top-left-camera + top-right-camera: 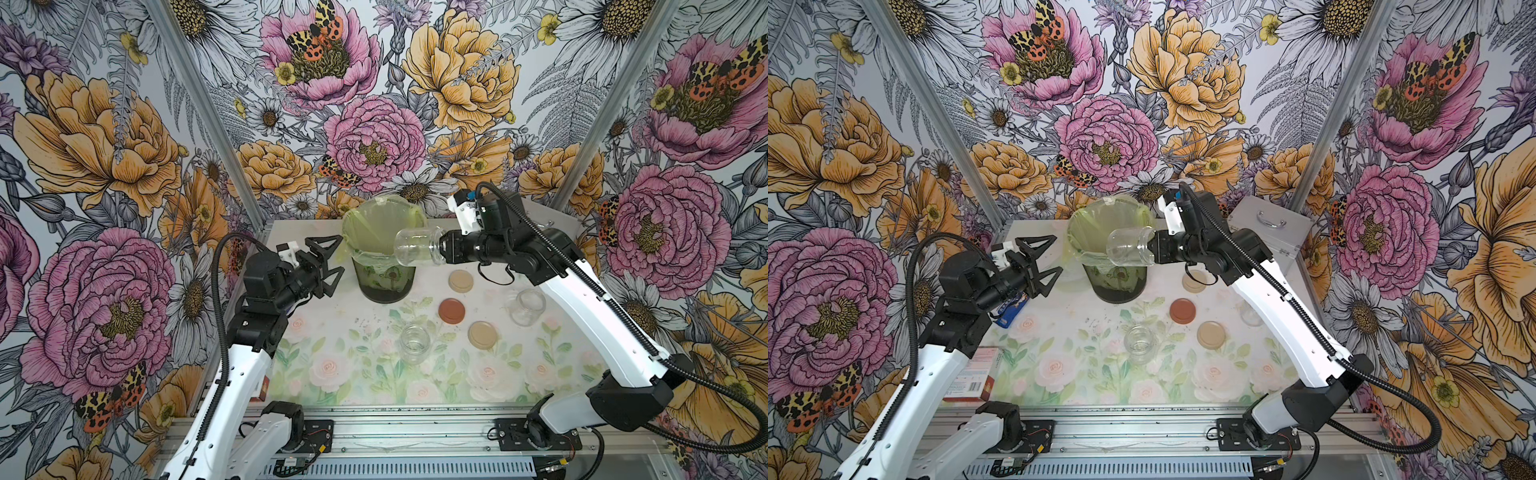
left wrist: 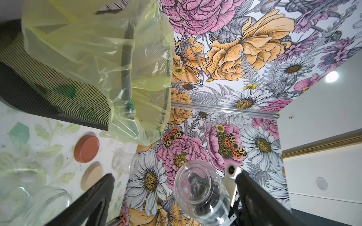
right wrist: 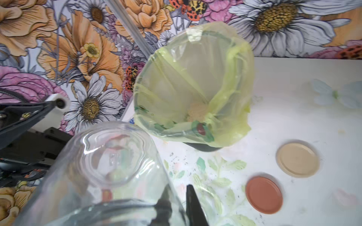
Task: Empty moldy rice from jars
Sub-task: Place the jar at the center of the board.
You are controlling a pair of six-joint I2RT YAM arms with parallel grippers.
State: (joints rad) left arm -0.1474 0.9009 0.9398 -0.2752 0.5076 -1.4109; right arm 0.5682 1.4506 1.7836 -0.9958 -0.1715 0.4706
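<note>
Fingers (image 3: 193, 207) of my right gripper (image 3: 178, 203) are pinched almost together on the glass rim of one jar (image 1: 415, 248), which lies sideways above the bin (image 1: 384, 286) at the far edge of the bench (image 1: 353, 374). It looks empty, and the moldy rice (image 3: 196, 111) sits as a pale heap deep inside the bin. I judge I should keep this pinch firm, since glass is slippery, turn the mouth up slowly and set the jar on bare bench near the front edge, clear of the lids (image 1: 451, 311).
</note>
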